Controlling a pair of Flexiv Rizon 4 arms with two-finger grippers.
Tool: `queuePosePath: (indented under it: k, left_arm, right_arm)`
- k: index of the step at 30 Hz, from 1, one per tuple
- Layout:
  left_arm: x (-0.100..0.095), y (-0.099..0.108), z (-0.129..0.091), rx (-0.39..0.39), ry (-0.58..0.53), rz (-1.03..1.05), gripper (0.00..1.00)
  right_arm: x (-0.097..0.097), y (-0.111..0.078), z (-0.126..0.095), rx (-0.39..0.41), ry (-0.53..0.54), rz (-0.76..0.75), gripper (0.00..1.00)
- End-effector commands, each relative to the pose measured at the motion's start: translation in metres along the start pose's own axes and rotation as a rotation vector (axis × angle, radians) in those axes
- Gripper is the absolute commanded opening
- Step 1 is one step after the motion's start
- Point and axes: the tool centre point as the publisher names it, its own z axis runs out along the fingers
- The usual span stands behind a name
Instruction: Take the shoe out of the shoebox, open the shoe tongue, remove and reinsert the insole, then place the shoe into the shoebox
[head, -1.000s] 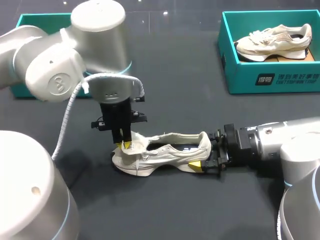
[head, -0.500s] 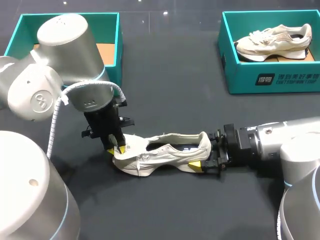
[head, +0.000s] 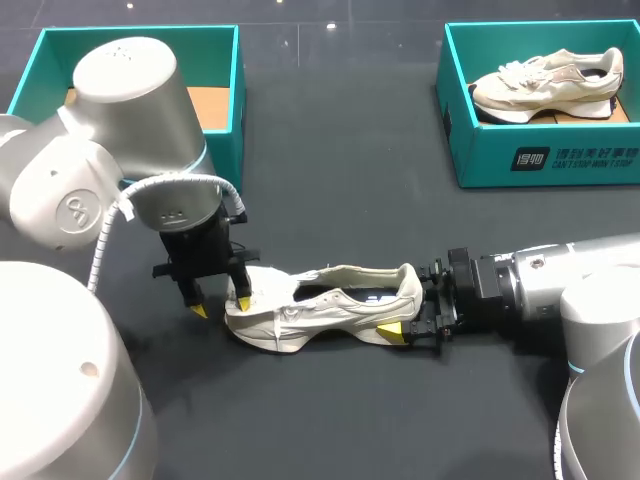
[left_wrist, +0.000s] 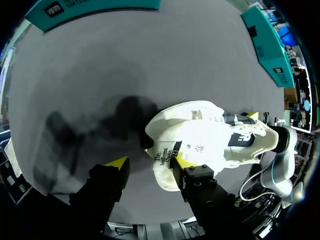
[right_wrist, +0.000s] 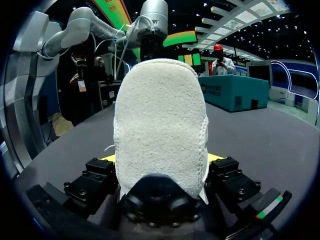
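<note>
Near the middle of the dark grey tabletop (head: 340, 200) lies the cream-white lace-up sneaker (head: 325, 305), resting on its sole outside both boxes. Its toe points toward my left arm and its heel toward my right.

My left claw (head: 221, 306) hangs over the toe end with its fingers spread apart and gripping nothing. From its wrist camera, the sneaker (left_wrist: 200, 145) stretches away to the right of the left claw (left_wrist: 150, 162). The tip of the toe sits just inside the gap, against one yellow fingertip (left_wrist: 182, 162), while the other fingertip stands clear over bare table.

My right claw (head: 410, 305) comes in low along the table and is closed around the sneaker's heel. Its wrist camera shows the padded heel (right_wrist: 160, 130) rising between the two fingers of the right claw (right_wrist: 161, 160), pressed from both sides. The collar at the heel is open, and dark lining shows inside from above.

At the far right stands a teal cardboard shoebox (head: 545, 160) holding a second pale sneaker (head: 545, 85) on its side. Another teal shoebox (head: 238, 100) sits at the far left, partly hidden behind my left arm, with a brown floor showing inside.
</note>
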Motion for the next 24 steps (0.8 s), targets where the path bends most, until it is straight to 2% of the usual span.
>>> queuePosePath:
  k: [1,6,18,21,24]
  left_arm:
    - [0.003,0.004,-0.018,0.018,0.002,0.012,0.57]
    - [0.015,0.005,-0.039,0.049,0.016,0.052,0.55]
    - [0.056,0.006,-0.107,0.105,0.062,0.221,0.64]
    - [0.067,0.003,-0.12,0.096,0.065,0.269,0.64]
    - [0.077,0.0,-0.129,0.09,0.065,0.319,0.56]
  right_arm:
    - [0.001,-0.001,0.001,0.005,0.0,0.001,0.0]
    - [0.001,-0.001,0.001,0.005,0.0,0.001,0.0]
    - [0.001,-0.001,0.001,0.005,0.0,0.001,0.0]
    - [0.001,-0.001,0.001,0.005,0.0,0.001,0.0]
    - [0.001,-0.001,0.001,0.005,0.0,0.001,0.0]
